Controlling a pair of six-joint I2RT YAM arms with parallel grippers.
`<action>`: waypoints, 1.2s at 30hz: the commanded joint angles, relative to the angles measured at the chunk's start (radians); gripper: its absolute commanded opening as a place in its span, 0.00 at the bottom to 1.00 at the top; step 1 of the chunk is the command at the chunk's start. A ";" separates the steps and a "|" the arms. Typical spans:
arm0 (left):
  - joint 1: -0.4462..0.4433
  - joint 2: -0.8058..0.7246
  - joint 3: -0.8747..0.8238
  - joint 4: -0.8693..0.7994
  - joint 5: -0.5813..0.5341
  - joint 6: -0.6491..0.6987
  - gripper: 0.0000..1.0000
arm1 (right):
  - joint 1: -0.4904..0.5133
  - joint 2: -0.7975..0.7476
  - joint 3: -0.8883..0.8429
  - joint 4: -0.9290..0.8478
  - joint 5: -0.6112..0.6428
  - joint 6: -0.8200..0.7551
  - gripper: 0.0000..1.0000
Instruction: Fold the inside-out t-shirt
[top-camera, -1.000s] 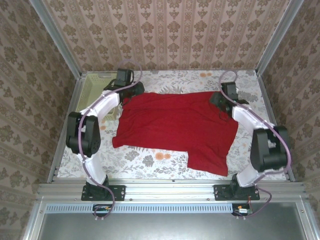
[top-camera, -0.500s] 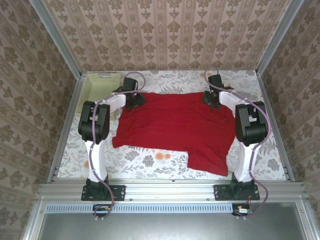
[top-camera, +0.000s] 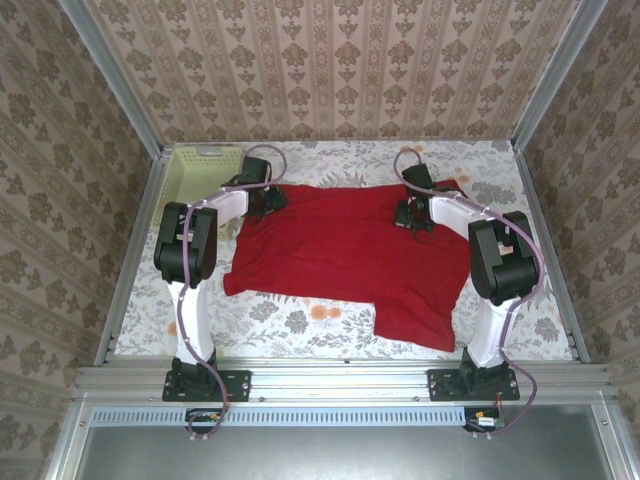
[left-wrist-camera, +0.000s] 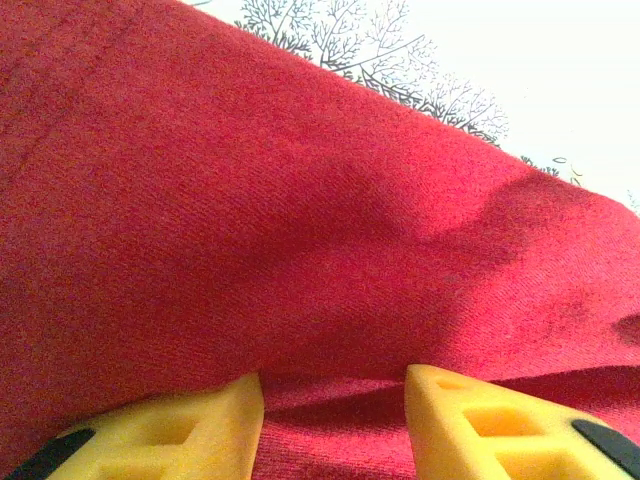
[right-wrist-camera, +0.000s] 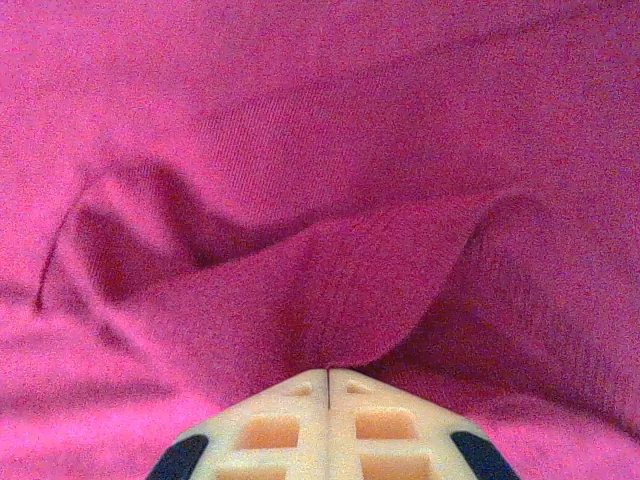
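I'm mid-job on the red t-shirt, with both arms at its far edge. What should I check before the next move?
1. Right jaws gripping the plain red cloth t-shirt: ok, shut on a raised fold.
2. Left jaws gripping it: not ok, standing apart with cloth between them.
3. T-shirt lying flat: not ok, ridges around the right jaws.
4. Pale yellow-green perforated plastic basket clear of the t-shirt: ok, apart at the far left corner.
5. T-shirt wholly on the floral-patterned table: ok.
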 joint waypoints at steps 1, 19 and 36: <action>0.014 -0.002 -0.042 -0.045 -0.021 -0.015 0.44 | 0.041 -0.103 -0.071 -0.022 0.021 0.033 0.01; 0.038 -0.033 -0.049 -0.064 -0.042 0.014 0.47 | 0.044 -0.270 -0.129 -0.083 0.003 0.047 0.49; 0.025 -0.023 -0.034 -0.073 -0.031 0.018 0.48 | -0.058 0.066 0.107 -0.185 0.104 -0.047 0.47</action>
